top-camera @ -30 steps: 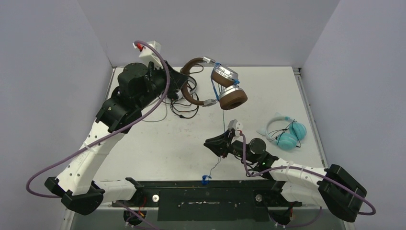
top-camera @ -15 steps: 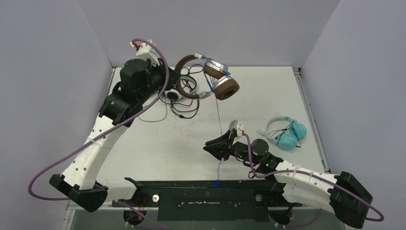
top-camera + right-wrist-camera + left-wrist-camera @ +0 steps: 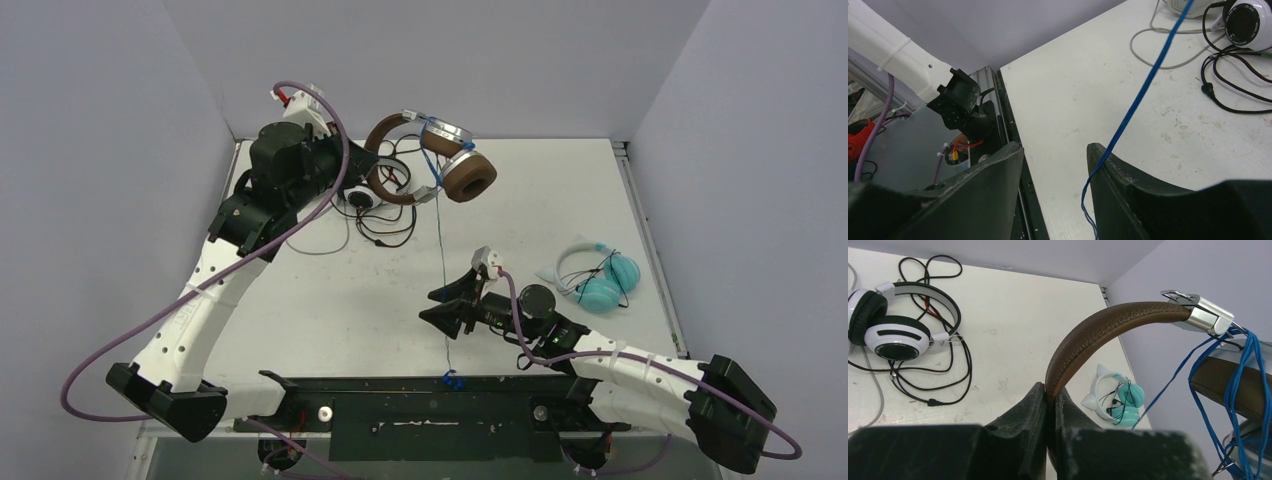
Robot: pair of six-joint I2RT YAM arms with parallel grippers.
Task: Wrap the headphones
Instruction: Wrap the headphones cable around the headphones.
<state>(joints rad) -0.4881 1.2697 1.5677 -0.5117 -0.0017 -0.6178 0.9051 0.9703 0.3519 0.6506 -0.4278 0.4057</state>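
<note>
As left claw [image 3: 1050,399] holds headphones [image 3: 1108,322], right claw [image 3: 1055,148] gapes.

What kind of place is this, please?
Probably a robot test bench in a laboratory: a white table boxed in by plain walls, a left arm and a right arm bolted at its near edge, with brown headphones and teal headphones.

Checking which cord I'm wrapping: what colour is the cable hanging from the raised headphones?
Blue. The cable shows best in the right wrist view.
</note>
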